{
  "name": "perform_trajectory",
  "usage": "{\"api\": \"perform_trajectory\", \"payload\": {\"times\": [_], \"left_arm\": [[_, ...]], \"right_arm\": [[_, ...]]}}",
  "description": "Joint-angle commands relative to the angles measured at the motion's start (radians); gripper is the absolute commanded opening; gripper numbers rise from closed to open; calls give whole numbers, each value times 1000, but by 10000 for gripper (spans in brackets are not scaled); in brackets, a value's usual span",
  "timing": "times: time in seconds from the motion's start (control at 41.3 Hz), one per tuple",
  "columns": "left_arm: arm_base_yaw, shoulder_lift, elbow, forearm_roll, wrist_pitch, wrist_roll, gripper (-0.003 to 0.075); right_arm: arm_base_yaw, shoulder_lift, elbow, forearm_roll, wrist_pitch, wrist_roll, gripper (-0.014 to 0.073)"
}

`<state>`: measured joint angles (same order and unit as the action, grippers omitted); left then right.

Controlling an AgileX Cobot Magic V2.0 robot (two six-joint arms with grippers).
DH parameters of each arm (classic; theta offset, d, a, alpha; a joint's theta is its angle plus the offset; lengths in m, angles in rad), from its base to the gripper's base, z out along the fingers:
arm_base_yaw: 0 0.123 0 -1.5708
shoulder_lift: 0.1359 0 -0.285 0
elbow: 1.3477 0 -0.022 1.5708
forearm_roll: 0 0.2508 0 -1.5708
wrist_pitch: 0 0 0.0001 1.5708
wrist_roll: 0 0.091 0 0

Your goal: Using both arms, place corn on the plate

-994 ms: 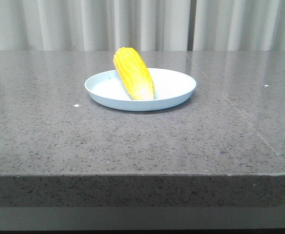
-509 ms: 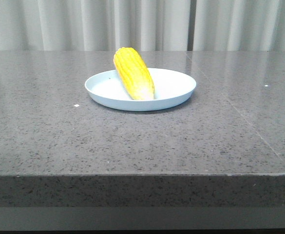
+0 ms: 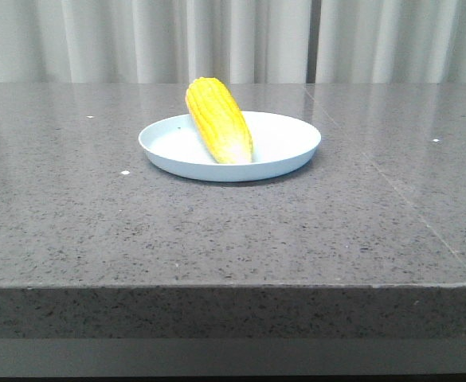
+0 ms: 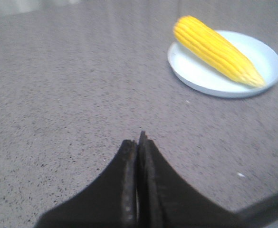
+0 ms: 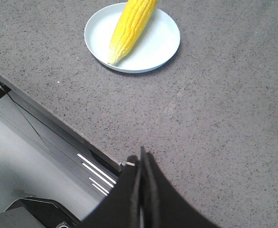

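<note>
Yellow and bright against the pale dish, the corn cob (image 3: 218,119) lies on the plate (image 3: 284,151), and we see it from the front running from about eleven o'clock at its blunt far end, which overhangs the back rim, to about six o'clock at its paler tapered tip, which sits inside the plate near the front rim. The plate is round, shallow and bluish-white, and it rests on a speckled grey stone tabletop (image 3: 97,231) backed by light pleated curtains (image 3: 240,40). In the front view we see neither arm over the table. From the left wrist camera we see the left gripper (image 4: 138,142) as a dark black tip with its two fingers pressed together, nothing between them, held above bare tabletop well apart from the plate (image 4: 196,76) and the corn (image 4: 217,50). From the right wrist camera we see the right gripper (image 5: 141,159) likewise black, its fingers closed against each other and holding nothing, above the near edge of the table, where the grey metal frame (image 5: 43,137) below the slab shows; the plate (image 5: 158,45) with the corn (image 5: 129,26) lies well apart from it.
</note>
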<state>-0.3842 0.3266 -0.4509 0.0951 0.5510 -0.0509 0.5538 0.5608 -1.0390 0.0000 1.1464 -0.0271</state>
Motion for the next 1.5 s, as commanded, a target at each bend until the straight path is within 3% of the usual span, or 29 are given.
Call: {"api": "perform_trajectory", "payload": {"times": [0.0, 0.218, 0.509, 1.478], "left_arm": [[82, -86, 118, -60, -253, -11, -20], [215, -274, 366, -83, -476, -11, -20], [365, -350, 482, -85, -562, -11, -20], [375, -350, 482, -85, -564, -11, -20]], "right_arm": [[-2, 6, -21, 0, -62, -9, -67], [-2, 6, -21, 0, -61, -9, -67], [-2, 6, -21, 0, -60, -9, -67], [-2, 6, -21, 0, -56, -9, -67]]}}
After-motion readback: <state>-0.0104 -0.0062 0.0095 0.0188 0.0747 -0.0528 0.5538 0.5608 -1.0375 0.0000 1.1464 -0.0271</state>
